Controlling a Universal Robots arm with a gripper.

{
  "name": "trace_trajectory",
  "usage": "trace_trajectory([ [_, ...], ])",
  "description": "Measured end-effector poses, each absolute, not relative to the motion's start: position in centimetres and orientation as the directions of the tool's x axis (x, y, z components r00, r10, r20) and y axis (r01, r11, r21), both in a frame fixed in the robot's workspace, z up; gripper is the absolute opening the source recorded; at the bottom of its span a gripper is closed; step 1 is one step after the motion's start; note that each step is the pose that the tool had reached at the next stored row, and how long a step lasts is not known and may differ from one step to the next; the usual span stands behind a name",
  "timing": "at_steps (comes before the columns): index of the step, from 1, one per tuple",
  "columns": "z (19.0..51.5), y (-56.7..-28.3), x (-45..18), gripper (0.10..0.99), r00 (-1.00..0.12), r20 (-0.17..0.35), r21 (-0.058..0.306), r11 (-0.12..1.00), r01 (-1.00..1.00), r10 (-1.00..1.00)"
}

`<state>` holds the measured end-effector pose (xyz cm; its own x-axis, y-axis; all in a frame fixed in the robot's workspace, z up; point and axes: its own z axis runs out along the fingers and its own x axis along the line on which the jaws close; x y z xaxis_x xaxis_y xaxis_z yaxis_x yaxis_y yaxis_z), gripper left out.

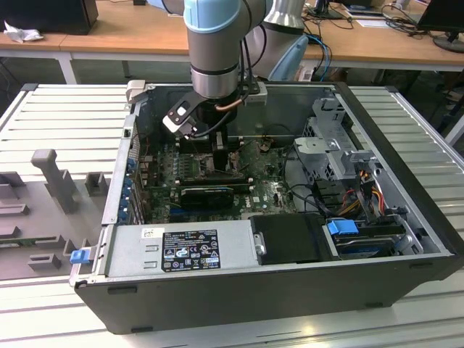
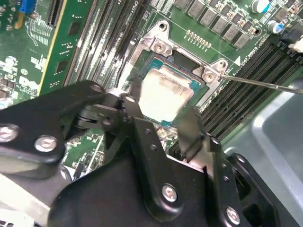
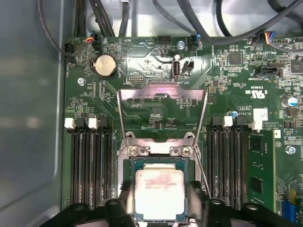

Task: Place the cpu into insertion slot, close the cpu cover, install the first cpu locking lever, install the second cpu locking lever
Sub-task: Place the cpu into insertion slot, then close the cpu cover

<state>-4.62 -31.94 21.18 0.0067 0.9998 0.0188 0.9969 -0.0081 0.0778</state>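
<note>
Pale silver metal, flat and square, the cpu is lying in the black insertion slot (green board all round). The thin metal-frame cpu cover is standing swung open. The hand is hanging straight down over the cpu; whether it is gripping, I cannot tell.

The exterior view stands off the table, high and at middle distance, looking down into the open computer case where the arm lowers the gripper. Both wrist views sit close behind the gripper and share the cpu beneath it. The first wrist view faces squarely onto the motherboard beyond the gripper, while the second wrist view slants in nearer.
</note>
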Motion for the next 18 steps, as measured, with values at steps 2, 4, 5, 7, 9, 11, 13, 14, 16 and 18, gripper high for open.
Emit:
trace_trajectory([
  [2,21.3,-31.9,-4.6,0.4,0.007,0.018,0.078,-0.008,0.997,1.0],
  [4,21.4,-31.9,-4.6,0.278,0.007,0.017,0.078,-0.008,0.997,1.0],
  [5,21.5,-31.9,-4.6,0.22,0.007,0.017,0.078,-0.008,0.997,1.0],
  [7,21.8,-31.9,-4.6,0.106,0.007,0.017,0.078,-0.008,0.997,1.0],
  [9,22.0,-31.9,-4.6,0.106,0.007,0.017,0.078,-0.008,0.997,1.0],
  [11,22.1,-31.9,-4.6,0.106,0.007,0.017,0.078,-0.008,0.997,1.0],
  [13,22.6,-31.9,-4.6,0.106,0.007,0.017,0.078,-0.008,0.997,1.0],
  [14,22.8,-31.9,-4.6,0.106,0.007,0.017,0.078,-0.008,0.997,1.0],
  [16,22.9,-31.9,-4.6,0.106,0.007,0.017,0.078,-0.008,0.997,1.0],
  [18,22.9,-31.9,-4.2,0.106,0.007,0.017,0.078,-0.008,0.997,1.0],
])
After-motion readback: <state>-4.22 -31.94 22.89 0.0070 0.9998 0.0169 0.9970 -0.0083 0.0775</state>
